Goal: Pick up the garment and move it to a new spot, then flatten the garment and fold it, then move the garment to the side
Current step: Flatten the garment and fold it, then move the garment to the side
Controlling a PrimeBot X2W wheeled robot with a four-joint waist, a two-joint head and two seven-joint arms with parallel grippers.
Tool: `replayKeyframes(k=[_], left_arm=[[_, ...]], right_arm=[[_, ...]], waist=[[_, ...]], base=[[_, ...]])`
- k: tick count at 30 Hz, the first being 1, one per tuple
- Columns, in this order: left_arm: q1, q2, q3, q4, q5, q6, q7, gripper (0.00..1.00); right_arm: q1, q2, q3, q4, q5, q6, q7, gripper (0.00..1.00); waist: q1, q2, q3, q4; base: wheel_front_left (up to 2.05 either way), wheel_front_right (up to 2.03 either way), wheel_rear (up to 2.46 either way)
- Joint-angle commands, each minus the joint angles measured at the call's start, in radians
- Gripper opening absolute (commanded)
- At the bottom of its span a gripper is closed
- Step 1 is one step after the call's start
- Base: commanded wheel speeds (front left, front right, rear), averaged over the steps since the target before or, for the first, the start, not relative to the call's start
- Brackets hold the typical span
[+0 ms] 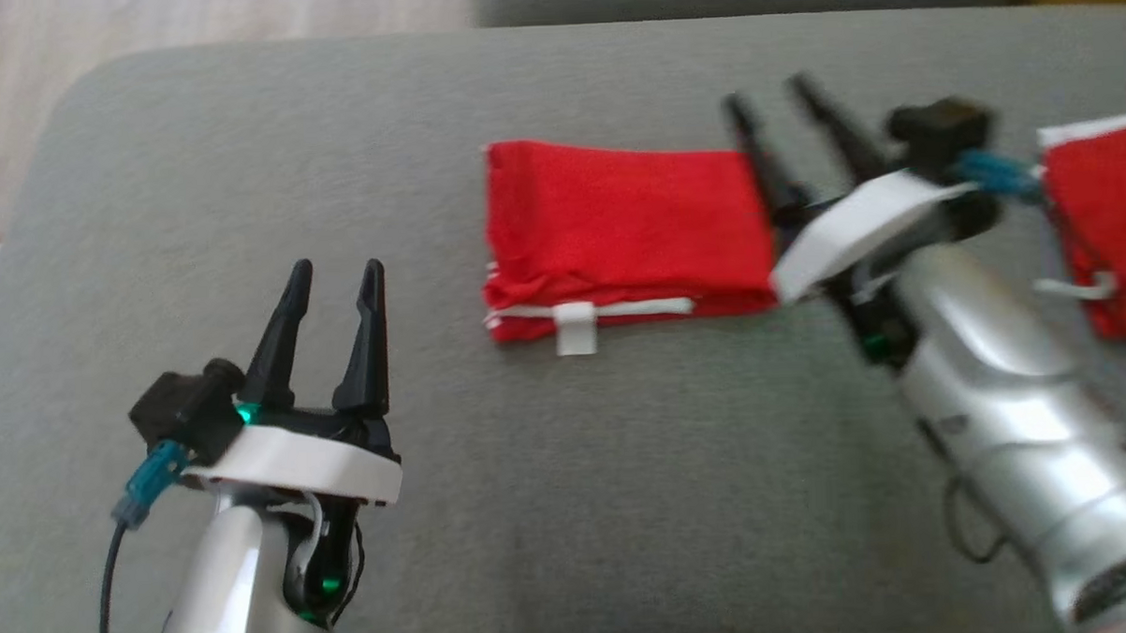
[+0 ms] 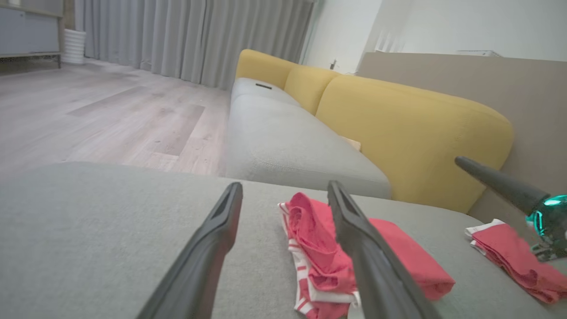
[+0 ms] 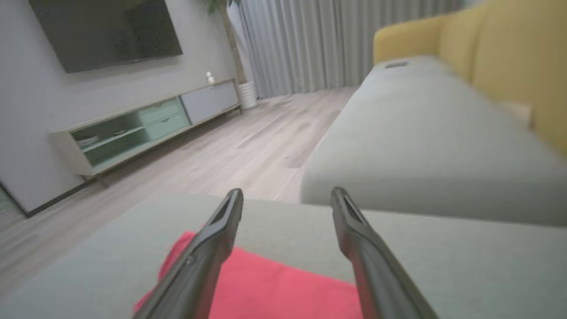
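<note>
A red garment point(image 1: 621, 230) with white trim lies folded into a rectangle on the grey cushion point(image 1: 239, 159), at the middle of the head view. My right gripper point(image 1: 769, 98) is open beside the garment's right edge, fingers pointing up and left, with nothing between them. In the right wrist view the red garment point(image 3: 274, 290) lies below the open fingers. Lower left, well clear of the cloth, my left gripper point(image 1: 337, 268) stands open and empty. The left wrist view has the folded garment point(image 2: 319, 239) ahead, partly behind the right finger point(image 2: 367, 257).
A second red folded cloth point(image 1: 1108, 222) with white trim lies at the right edge of the cushion. Beyond are a grey sofa seat point(image 2: 283, 137) with yellow backrests point(image 2: 407, 128), wooden floor point(image 2: 110, 115), curtains and a TV cabinet point(image 3: 133, 128).
</note>
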Motion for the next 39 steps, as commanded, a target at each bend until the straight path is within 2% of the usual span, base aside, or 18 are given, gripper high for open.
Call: replayKeyframes(k=[1,5,8,12,16,20,30,39], left_arm=[[-0.044,0.008,0.041,-0.041,0.009,-0.005,-0.006,1.0],[-0.044,0.008,0.055,-0.054,0.017,-0.005,-0.006,1.0],[-0.037,0.008,0.061,-0.061,0.02,-0.004,-0.006,1.0],[-0.02,0.008,0.061,-0.063,0.025,-0.003,-0.006,1.0],[0.002,0.008,0.058,-0.06,0.035,0.001,-0.006,1.0],[0.019,0.008,0.054,-0.061,0.041,0.008,-0.006,1.0],[0.007,0.008,0.051,-0.069,0.049,0.009,-0.006,1.0],[-0.022,0.008,0.013,-0.071,0.045,0.007,-0.006,1.0]], right_arm=[[0.041,-0.013,-0.05,-0.065,-0.068,-0.001,-0.012,1.0],[0.157,-0.037,-0.219,-0.19,-0.244,-0.001,-0.012,1.0],[0.249,-0.021,-0.334,-0.277,-0.351,-0.001,-0.012,1.0],[0.359,0.033,-0.471,-0.374,-0.449,-0.001,-0.012,1.0],[0.447,0.078,-0.554,-0.442,-0.517,-0.001,-0.012,1.0],[0.496,0.106,-0.603,-0.476,-0.551,-0.001,-0.013,1.0],[0.502,0.122,-0.614,-0.491,-0.578,-0.001,-0.013,1.0],[0.427,0.124,-0.618,-0.423,-0.613,-0.001,0.025,1.0]], waist=[[0.0,0.0,-0.012,-0.049],[0.0,0.0,-0.021,-0.083],[0.0,0.0,-0.028,-0.102],[0.0,0.0,-0.034,-0.119],[0.0,0.0,-0.035,-0.129],[0.0,0.0,-0.032,-0.134],[0.0,0.0,-0.015,-0.123],[0.0,0.0,0.044,-0.076]], base=[[0.0,0.0,0.0],[0.0,0.0,0.0],[0.0,0.0,0.0],[0.0,0.0,0.0],[0.0,0.0,0.0],[0.0,0.0,0.0],[0.0,0.0,0.0],[0.0,0.0,0.0]])
